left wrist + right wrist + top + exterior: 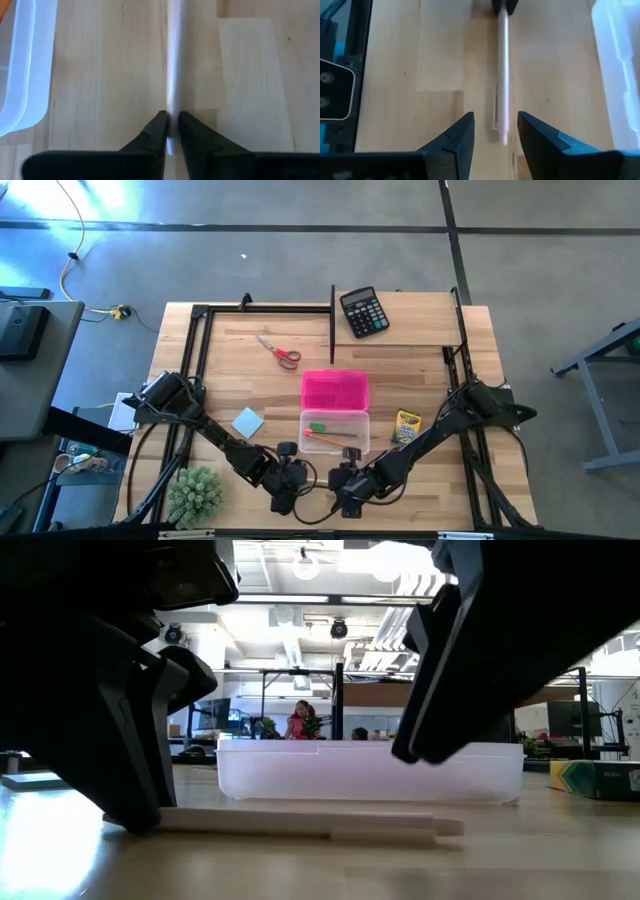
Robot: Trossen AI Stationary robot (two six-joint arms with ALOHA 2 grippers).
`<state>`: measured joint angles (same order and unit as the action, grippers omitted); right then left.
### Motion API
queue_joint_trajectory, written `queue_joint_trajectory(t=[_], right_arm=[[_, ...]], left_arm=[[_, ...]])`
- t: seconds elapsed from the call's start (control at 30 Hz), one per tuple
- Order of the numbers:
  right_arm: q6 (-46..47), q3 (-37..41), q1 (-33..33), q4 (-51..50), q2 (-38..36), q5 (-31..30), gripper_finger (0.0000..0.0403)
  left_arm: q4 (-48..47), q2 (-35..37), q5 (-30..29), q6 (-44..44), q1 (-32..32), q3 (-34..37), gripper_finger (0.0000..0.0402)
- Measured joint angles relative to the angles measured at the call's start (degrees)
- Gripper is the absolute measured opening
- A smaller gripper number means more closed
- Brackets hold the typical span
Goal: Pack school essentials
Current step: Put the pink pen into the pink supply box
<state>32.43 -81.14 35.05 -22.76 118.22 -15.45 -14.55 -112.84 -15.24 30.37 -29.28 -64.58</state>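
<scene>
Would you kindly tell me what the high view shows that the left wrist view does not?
Only the high view shows the scissors, calculator, pink lid, crayon box, blue notepad and right pincer. Only the left wrist view shows the left pincer shut on the white pen. Both show the clear case and the wooden table.

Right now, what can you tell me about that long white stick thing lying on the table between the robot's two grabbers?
It is a thin white pen, or a pencil; I cannot tell which. It looks smooth and plasticky, with a narrower tip at one end. It lies flat on the wooden table, just in front of the clear plastic case and apart from it. The left gripper has its jaws pinched shut on one end. The right gripper has open jaws above the other end, not gripping it.
</scene>
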Motion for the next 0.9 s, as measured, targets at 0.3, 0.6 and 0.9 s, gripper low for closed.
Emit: queue_joint_trajectory(t=[0.3, 0.6, 0.9], right_arm=[[-1.4, 0.0, 0.0, 3.3, 2.8, -1.4, 0.0142], [-0.8, -0.2, -0.2, 2.5, 5.0, -1.9, 0.0142], [3.2, -0.3, -1.3, -0.7, 5.3, 1.1, 0.0103]], left_arm=[[1.2, -0.1, -0.7, -0.5, 0.0, 0.0, 0.0017], [1.8, -0.2, -0.6, -1.6, 0.0, 0.0, 0.0015], [3.1, -0.3, 0.2, -0.9, 0.1, 0.1, 0.0016]])
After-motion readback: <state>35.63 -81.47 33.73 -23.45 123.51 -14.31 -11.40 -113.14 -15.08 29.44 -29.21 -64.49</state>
